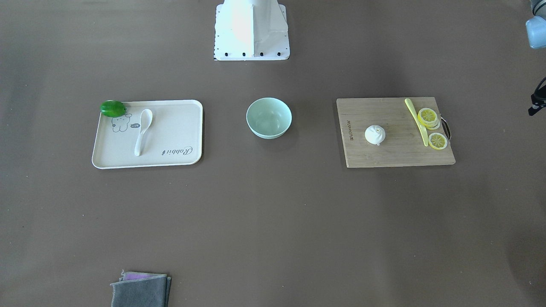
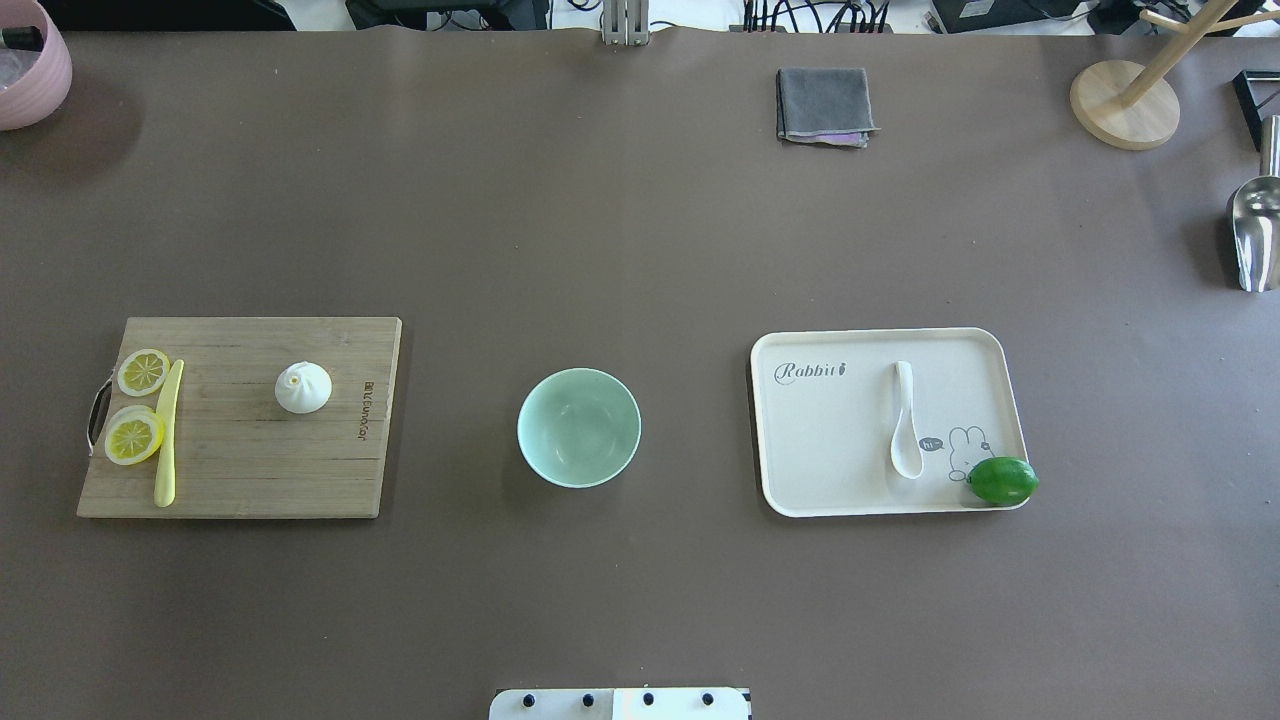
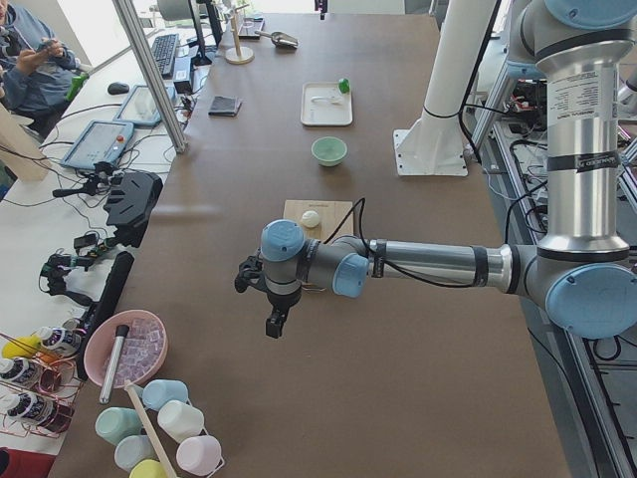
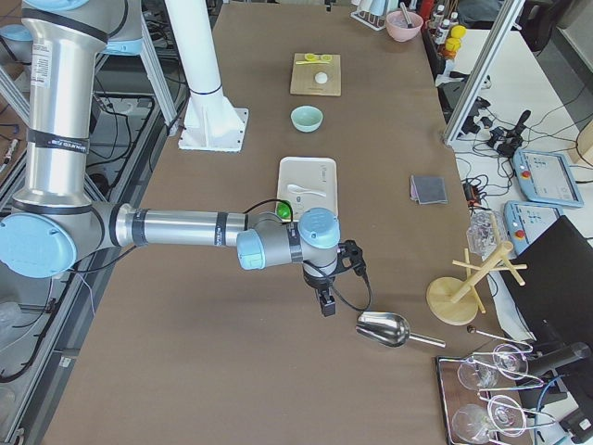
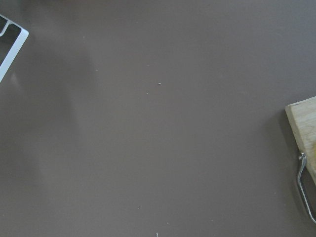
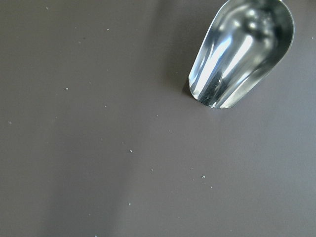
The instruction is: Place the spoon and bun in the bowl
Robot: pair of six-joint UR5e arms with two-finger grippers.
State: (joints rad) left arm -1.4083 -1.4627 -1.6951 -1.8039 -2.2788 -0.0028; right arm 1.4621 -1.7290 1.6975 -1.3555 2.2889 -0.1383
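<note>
The white spoon [image 2: 905,425] lies on a cream tray [image 2: 830,440] to the right of the bowl. The white pleated bun [image 2: 303,387] sits on a wooden cutting board [image 2: 250,460] to the left. The mint-green bowl [image 2: 579,427] stands empty between them. My left gripper [image 3: 276,327] hangs over bare table beyond the board's outer end, far from the bun. My right gripper [image 4: 326,306] hangs over bare table beyond the tray, near a metal scoop [image 4: 384,329]. I cannot tell whether either gripper is open or shut.
A green lime [image 2: 1003,480] rests on the tray's corner. Lemon slices [image 2: 135,435] and a pale-yellow utensil [image 2: 167,440] lie on the board. A folded grey cloth [image 2: 823,105], a wooden stand [image 2: 1125,105] and a pink bowl [image 2: 30,70] sit along the far edge.
</note>
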